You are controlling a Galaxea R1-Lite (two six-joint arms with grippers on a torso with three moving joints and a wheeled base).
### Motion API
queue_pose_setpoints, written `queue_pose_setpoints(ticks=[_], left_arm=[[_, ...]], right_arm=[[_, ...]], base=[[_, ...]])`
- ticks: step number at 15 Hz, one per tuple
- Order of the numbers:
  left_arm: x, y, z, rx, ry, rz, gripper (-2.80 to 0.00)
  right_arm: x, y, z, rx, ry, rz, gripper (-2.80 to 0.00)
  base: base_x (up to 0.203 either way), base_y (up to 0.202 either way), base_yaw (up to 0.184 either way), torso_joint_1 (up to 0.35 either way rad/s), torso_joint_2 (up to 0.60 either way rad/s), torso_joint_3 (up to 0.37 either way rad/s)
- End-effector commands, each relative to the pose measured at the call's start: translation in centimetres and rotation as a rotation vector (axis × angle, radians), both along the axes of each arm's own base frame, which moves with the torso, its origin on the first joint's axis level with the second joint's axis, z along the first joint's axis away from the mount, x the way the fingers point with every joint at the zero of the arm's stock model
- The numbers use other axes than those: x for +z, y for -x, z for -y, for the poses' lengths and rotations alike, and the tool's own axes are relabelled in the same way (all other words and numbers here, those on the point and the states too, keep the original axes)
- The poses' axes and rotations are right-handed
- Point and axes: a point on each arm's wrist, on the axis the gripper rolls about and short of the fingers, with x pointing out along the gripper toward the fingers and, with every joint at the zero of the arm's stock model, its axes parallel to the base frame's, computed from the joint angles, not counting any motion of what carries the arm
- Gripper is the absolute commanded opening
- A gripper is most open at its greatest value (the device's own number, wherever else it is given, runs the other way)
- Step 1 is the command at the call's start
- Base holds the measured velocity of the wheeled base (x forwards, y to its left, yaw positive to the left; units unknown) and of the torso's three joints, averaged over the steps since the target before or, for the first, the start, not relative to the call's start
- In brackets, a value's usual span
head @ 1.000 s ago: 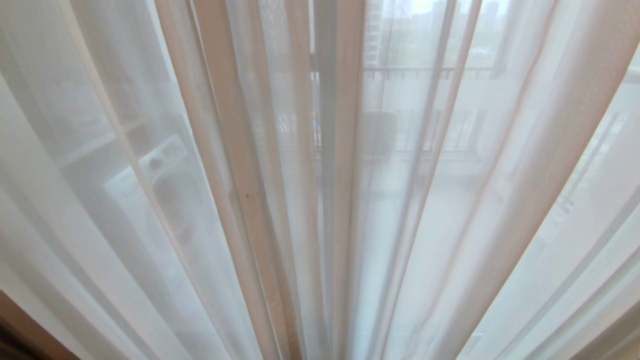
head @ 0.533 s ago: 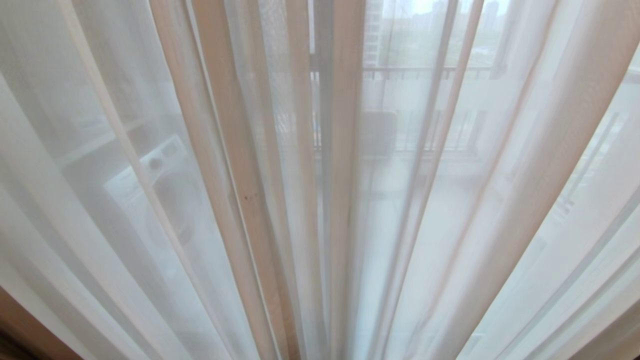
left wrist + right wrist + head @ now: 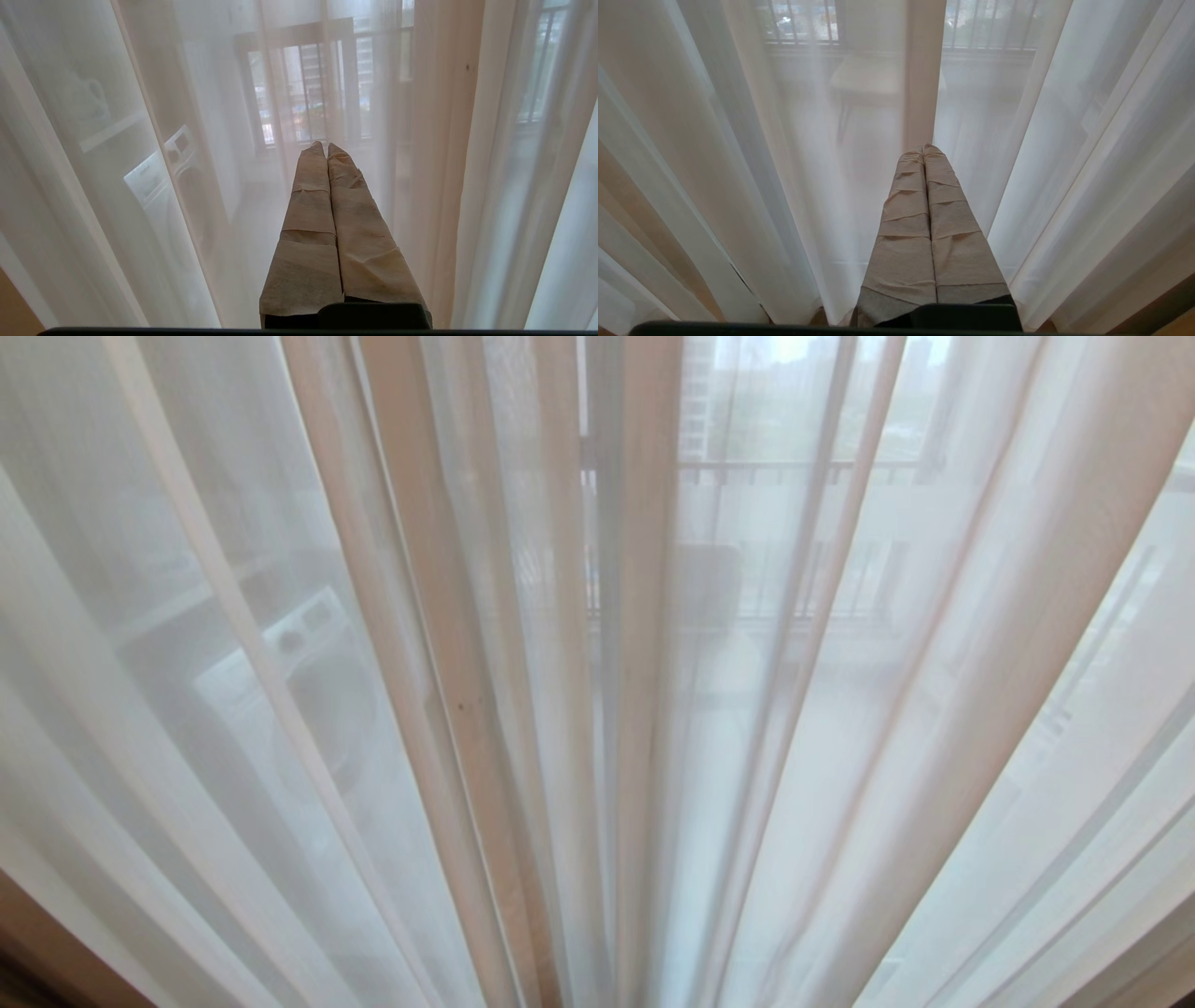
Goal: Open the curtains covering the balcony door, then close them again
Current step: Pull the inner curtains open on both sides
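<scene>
I have the sheer curtains (image 3: 280, 644) drawn right ahead of my left claw (image 3: 326, 148), clenched on nothing. Right claw (image 3: 924, 150) is clenched too, fabric just beyond.

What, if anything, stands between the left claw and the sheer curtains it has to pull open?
Nothing visible does. The left claw, its paper-wrapped fingers pressed together, points straight at the thin sheer white pleated curtains, with only open air between. The white washing machine and balcony railing lie behind the fabric, not before it.
</scene>
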Motion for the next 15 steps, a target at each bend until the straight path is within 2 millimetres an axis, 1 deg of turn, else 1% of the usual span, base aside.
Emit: queue_pose_setpoints(ticks=[1, 6, 7, 10, 15], left_arm=[[1.6, -0.7, 0.0, -0.007, 0.013, -0.042, -2.8], [6.7, -3.0, 0.0, -0.122, 0.088, -0.06, -2.8], [7.3, -3.5, 0.1, -0.139, 0.092, -0.073, -2.8], [8.3, -4.9, 0.2, -0.146, 0.087, -0.113, -2.8], [10.1, -7.2, 0.5, -0.159, 0.12, -0.117, -2.8]], right_arm=[[0.0, 0.0, 0.0, 0.0, 0.0, 0.0, -2.8], [0.0, 0.0, 0.0, 0.0, 0.0, 0.0, -2.8], [0.0, 0.0, 0.0, 0.0, 0.0, 0.0, -2.8], [0.0, 0.0, 0.0, 0.0, 0.0, 0.0, -2.8], [0.0, 0.0, 0.0, 0.0, 0.0, 0.0, -2.8]], base=[[0.0, 0.0, 0.0, 0.0, 0.0, 0.0], [0.0, 0.0, 0.0, 0.0, 0.0, 0.0], [0.0, 0.0, 0.0, 0.0, 0.0, 0.0], [0.0, 0.0, 0.0, 0.0, 0.0, 0.0], [0.0, 0.0, 0.0, 0.0, 0.0, 0.0]])
